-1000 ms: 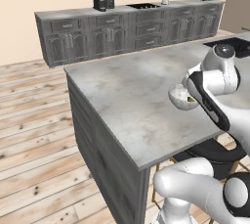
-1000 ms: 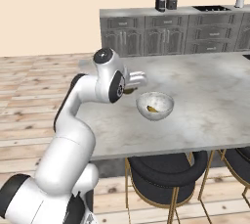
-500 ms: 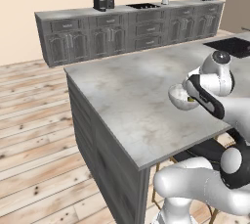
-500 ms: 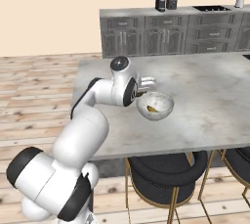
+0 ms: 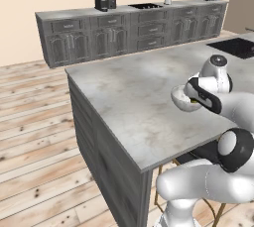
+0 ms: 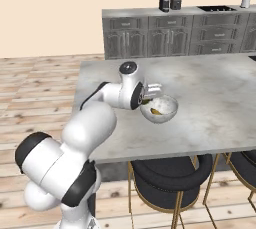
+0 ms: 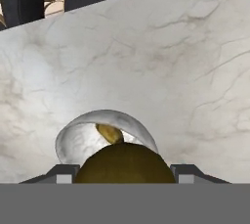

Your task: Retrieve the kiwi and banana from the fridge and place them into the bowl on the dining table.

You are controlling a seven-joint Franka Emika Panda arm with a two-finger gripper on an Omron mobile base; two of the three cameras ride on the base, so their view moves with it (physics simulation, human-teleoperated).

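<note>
My gripper is shut on the kiwi, a dark olive ball between the two fingertips. It hangs just over the near rim of the grey-white bowl on the dining table. The banana lies inside the bowl. In the right base view the gripper sits at the left rim of the bowl, and the banana shows yellow in it. In the left base view the hand covers much of the bowl on the dining table. The fridge is out of view.
Black round stools stand under the table's near edge. A dark cooktop lies in the table's far right corner. The wall counter with a coffee machine runs along the back.
The hand with the kiwi has come down and forward from beside the bowl to its rim. The arm's elbow has swung in toward the table.
</note>
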